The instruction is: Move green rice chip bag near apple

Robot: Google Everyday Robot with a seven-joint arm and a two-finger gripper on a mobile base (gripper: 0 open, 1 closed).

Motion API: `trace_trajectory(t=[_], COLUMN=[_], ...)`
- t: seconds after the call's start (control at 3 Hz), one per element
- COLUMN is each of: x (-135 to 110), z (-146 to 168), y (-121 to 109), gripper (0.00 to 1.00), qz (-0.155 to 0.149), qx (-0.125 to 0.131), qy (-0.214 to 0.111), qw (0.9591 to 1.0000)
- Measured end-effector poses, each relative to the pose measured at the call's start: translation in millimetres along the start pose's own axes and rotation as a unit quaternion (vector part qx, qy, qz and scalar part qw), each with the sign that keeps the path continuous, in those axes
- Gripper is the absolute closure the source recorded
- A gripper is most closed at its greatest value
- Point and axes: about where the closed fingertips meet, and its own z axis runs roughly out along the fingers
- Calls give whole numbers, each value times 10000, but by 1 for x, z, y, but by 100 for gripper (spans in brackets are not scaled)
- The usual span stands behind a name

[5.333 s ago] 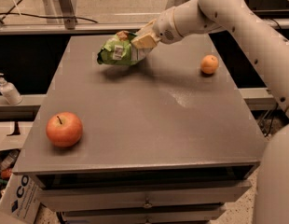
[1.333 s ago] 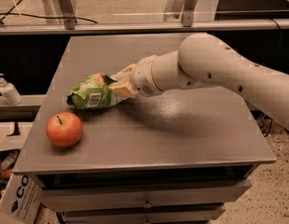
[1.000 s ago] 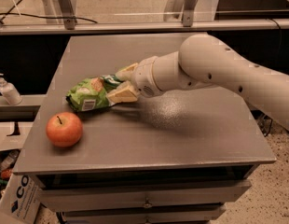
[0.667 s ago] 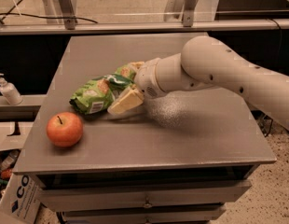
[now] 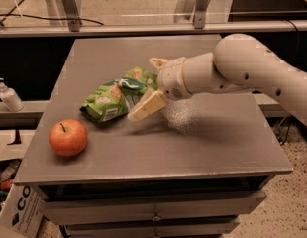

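Observation:
The green rice chip bag (image 5: 113, 97) lies on the grey table (image 5: 208, 148), left of centre, with its white barcode patch facing the front. The apple (image 5: 68, 137), red-orange with a short dark stem, sits near the front left corner, a short gap from the bag's front left end. My gripper (image 5: 151, 84) is at the bag's right end, open. One tan finger (image 5: 147, 105) is low beside the bag and the other (image 5: 158, 62) is above and behind it. The bag rests on the table, not held.
A white pump bottle (image 5: 8, 96) stands on a ledge left of the table. A cardboard box (image 5: 17, 214) sits on the floor at the lower left. A drawer front (image 5: 153, 214) runs under the table top. My white arm (image 5: 252, 71) crosses the right half.
The bag went from the back of the table to the front left, next to the apple. The gripper's fingers then spread and let go of it.

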Motion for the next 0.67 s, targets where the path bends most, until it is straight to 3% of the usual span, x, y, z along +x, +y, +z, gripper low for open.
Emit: trace_trajectory(t=[0.33,0.67], x=[-11,-21], z=[-42,-88], y=[-14,-32], gripper=[0,0], qz=[-173,-343], qx=[-80,-84], qy=[-553,-1077], qw=[9983,9936])
